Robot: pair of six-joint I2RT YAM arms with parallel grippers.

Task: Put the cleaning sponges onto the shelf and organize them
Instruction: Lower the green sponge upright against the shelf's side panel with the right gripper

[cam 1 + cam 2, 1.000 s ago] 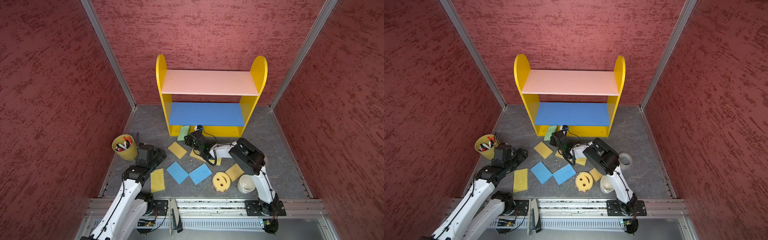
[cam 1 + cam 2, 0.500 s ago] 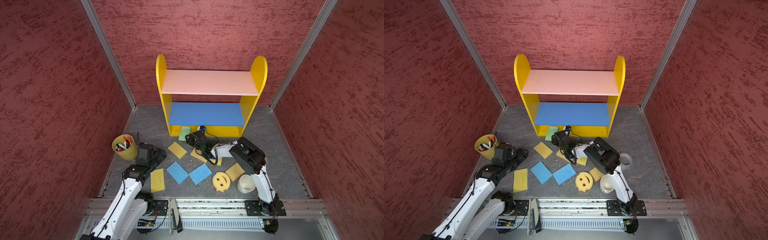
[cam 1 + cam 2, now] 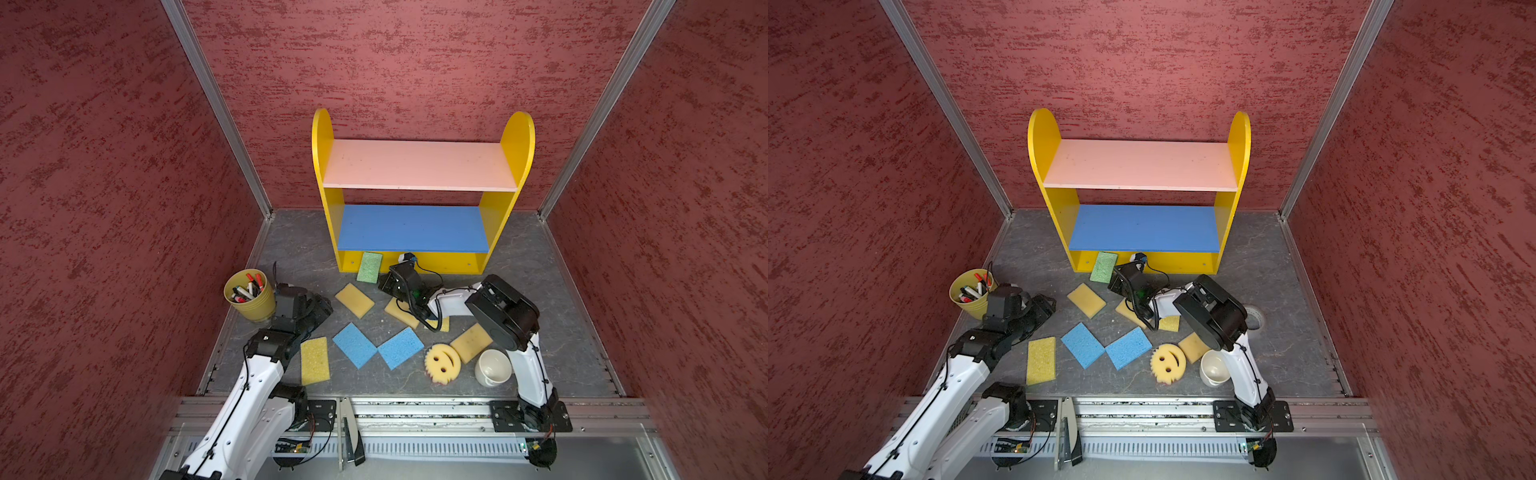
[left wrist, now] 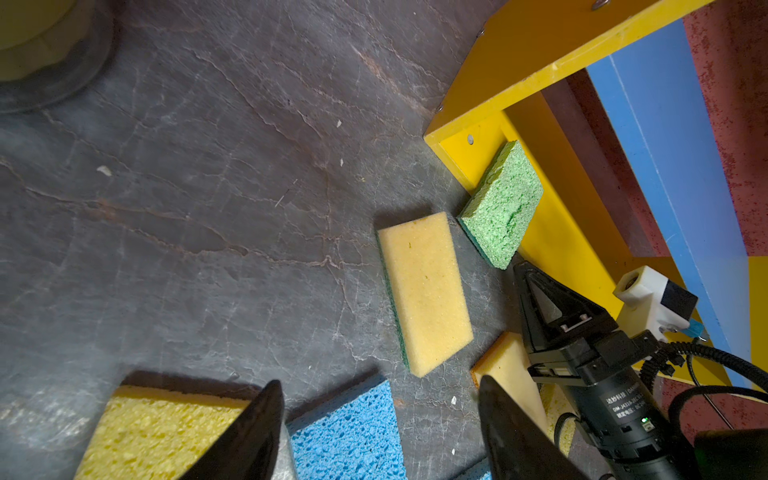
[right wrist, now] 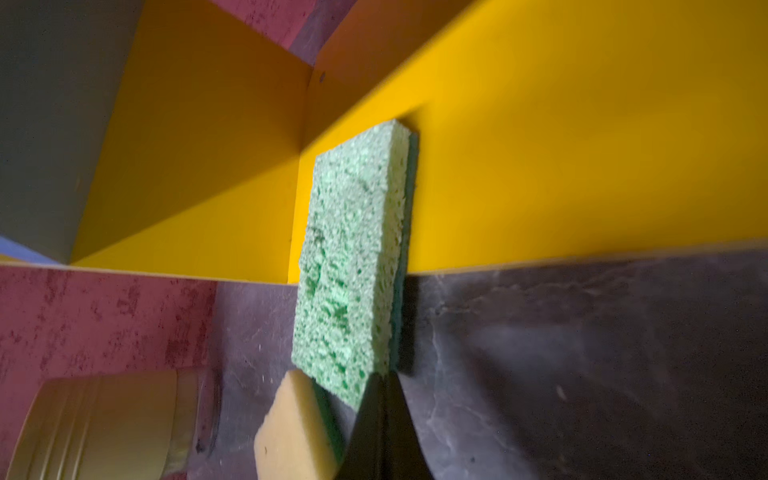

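One green porous rectangular sponge (image 5: pixel 353 266) leans on the yellow wooden shelf (image 5: pixel 540 166), just past the right fingers (image 5: pixel 380 424), clenched empty; left fingers (image 4: pixel 249 432) spread, holding nothing.

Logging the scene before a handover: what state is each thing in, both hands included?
green sponge: tilted, leaning against the front of the shelf base.
shelf: upright; pink and blue boards hold no sponge.
right hand: shut, empty, tip by the green sponge's lower end.
left hand: open, empty, hovering.
smiley sponge: lying flat, face up.
marker cup: upright, holding markers.
mug: upright, nothing seen inside.
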